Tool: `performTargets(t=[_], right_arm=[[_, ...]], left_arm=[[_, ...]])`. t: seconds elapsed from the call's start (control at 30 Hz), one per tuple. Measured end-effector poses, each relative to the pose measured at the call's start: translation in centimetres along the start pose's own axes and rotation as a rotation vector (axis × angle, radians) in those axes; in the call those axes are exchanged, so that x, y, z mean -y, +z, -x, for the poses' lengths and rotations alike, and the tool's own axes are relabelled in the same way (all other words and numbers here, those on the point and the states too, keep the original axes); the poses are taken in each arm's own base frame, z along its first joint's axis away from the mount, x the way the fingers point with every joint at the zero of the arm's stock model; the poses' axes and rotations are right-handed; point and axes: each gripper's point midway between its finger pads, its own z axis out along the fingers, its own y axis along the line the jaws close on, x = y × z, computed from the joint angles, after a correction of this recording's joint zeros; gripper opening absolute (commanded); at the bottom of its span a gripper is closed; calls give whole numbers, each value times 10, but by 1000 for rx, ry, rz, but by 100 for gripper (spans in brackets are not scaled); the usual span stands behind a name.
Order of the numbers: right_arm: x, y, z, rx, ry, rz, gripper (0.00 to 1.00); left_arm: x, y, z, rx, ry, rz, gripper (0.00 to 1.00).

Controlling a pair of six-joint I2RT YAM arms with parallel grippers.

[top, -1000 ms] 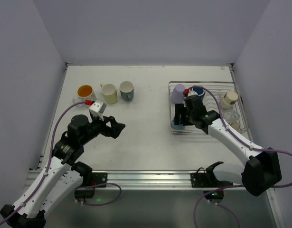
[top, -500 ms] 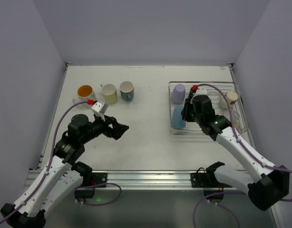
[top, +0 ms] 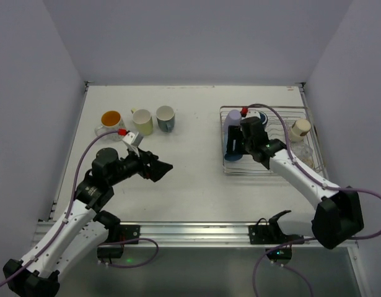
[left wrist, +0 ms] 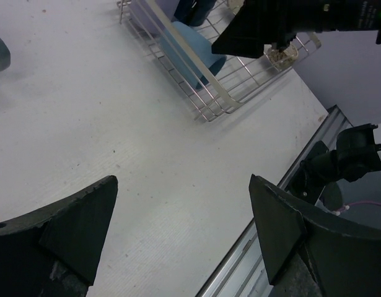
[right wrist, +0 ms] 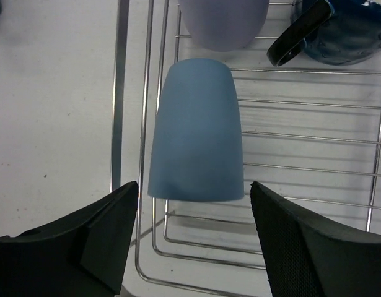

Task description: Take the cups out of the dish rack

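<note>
The dish rack [top: 274,109] stands by the table's right edge, and the light blue cup [right wrist: 196,145] lies on its side in the rack's near-left corner. The right gripper [right wrist: 193,189] hangs over that cup, jaws apart. The left gripper [left wrist: 183,182] hovers left of centre, jaws apart, holding nothing.

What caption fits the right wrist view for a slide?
Open right gripper lined up on a light blue cup in the dish rack, lavender cup beyond.
</note>
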Motion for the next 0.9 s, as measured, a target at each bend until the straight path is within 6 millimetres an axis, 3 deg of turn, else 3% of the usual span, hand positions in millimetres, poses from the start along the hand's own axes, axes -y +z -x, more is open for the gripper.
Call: performTargets(t=[0.07, 0.2, 0.33, 0.43, 0.6, 0.83, 0.9], right_arm=[[3, 13, 0, -36, 1, -28, 80], [0, 31, 22, -42, 11, -52, 90], [-1, 50, 32, -55, 9, -73, 85], [3, 68, 21, -105, 1, -97, 77], [14, 84, -9, -211, -15, -144, 76], [21, 90, -17, -257, -25, -164, 85], [22, 90, -19, -267, -26, -162, 80]], left_arm=[[0, -1, 1, 3, 2, 1, 91], [0, -2, 0, 4, 5, 2, 91], [0, -2, 0, 3, 5, 1, 91], [1, -3, 1, 6, 6, 0, 91], [0, -3, -2, 3, 5, 0, 91], [-2, 0, -6, -16, -6, 4, 91], [-2, 1, -7, -20, -8, 1, 91]])
